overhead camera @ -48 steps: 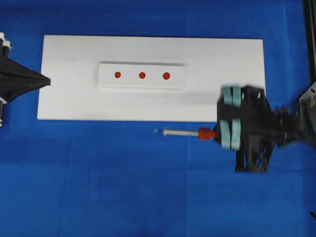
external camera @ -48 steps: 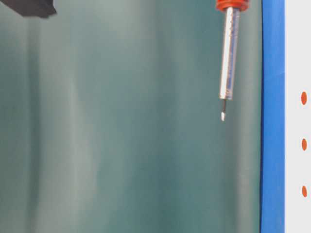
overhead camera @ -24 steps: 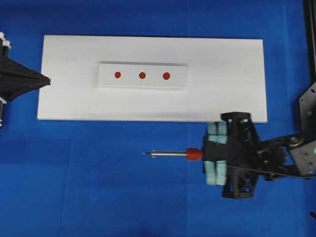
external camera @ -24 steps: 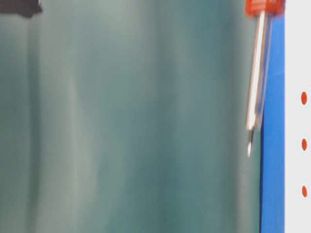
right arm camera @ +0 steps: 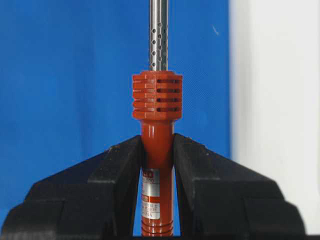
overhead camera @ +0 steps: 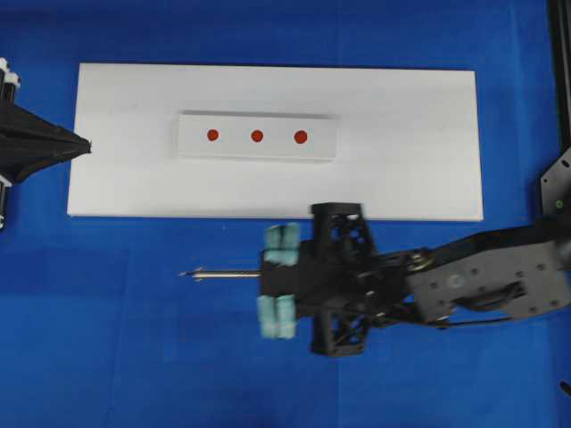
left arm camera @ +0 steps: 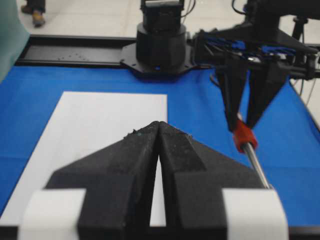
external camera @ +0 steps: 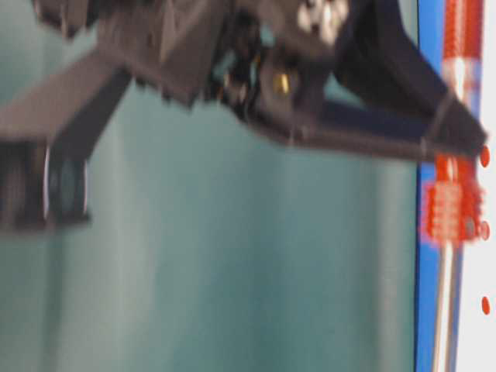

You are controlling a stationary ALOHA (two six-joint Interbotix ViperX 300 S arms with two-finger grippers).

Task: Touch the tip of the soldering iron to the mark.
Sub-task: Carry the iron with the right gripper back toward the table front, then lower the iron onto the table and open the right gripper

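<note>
- The red-orange ribbed-handle soldering iron lies level over the blue cloth, just near of the white board, its perforated silver shaft pointing left.
- Overhead, the handle is hidden under the right gripper; the table-level view is pretty blurry.
- Right arm stretches in from the right, black jaws clamped on the handle.
- Left gripper sits at the board's left end, jaws pressed together.
- Three red dots on a raised white strip, well apart from the tip.

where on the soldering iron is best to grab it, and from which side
On the red handle just behind the ribbed collar of the soldering iron, coming from above, as the right claw does now: the handle is thick enough to clamp, and this leaves the thin metal shaft and tip free, pointing ahead.
</note>
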